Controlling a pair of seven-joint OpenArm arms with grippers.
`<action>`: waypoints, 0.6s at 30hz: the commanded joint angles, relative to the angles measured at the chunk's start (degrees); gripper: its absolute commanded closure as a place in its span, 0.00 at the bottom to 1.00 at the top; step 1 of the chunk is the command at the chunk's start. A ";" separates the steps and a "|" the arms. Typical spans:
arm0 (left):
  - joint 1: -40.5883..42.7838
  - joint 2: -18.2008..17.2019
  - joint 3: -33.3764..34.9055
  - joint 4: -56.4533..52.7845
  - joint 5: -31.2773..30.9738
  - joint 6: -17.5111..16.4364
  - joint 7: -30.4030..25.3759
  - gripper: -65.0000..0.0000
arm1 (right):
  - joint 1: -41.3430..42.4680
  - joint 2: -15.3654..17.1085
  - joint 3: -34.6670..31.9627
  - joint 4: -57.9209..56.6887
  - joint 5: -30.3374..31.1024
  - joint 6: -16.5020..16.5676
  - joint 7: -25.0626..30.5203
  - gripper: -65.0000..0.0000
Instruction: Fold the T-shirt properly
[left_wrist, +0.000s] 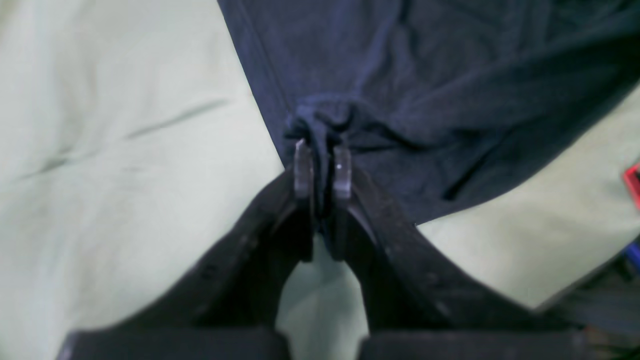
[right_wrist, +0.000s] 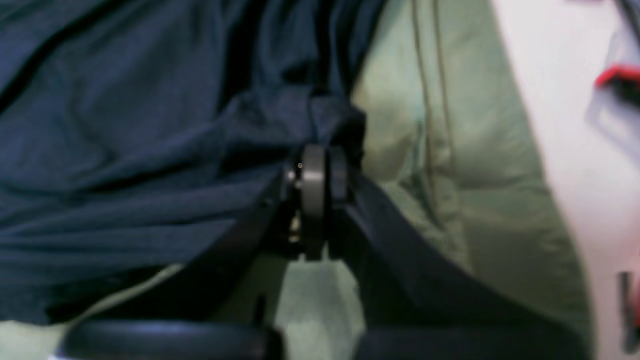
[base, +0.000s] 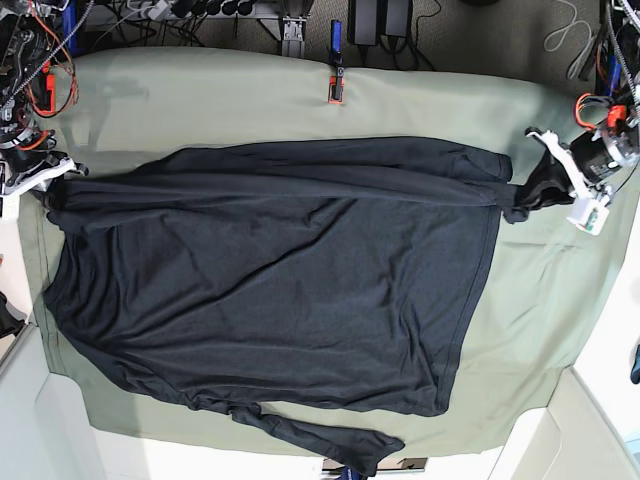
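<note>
Now, with each pincer, left pincer (left_wrist: 322, 165) and right pincer (right_wrist: 320, 172), clamped on the T-shirt (base: 280, 280), pull evenly so it stays taut.

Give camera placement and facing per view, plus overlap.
Left wrist: rides the left arm, looks down its left claw, shut on a T-shirt bunch over the green cloth.
Right wrist: same on the right claw, also clamping shirt fabric.
Base: overhead, facing down on the spread shirt; both claws at opposite edges.
Shared: shirt and cloth appear in all.
</note>
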 joint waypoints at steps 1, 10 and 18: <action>-2.14 -1.29 0.66 -1.77 1.14 0.34 -2.19 1.00 | 1.36 1.09 0.42 -0.35 0.20 -0.28 1.51 1.00; -9.11 -1.33 6.75 -13.64 -2.38 0.34 4.35 0.36 | 3.37 0.98 0.42 -4.79 0.46 -0.26 1.49 1.00; -8.39 -2.54 -6.73 -9.44 -27.28 0.34 26.71 0.36 | 2.99 0.96 0.42 -4.79 0.63 -0.24 0.35 1.00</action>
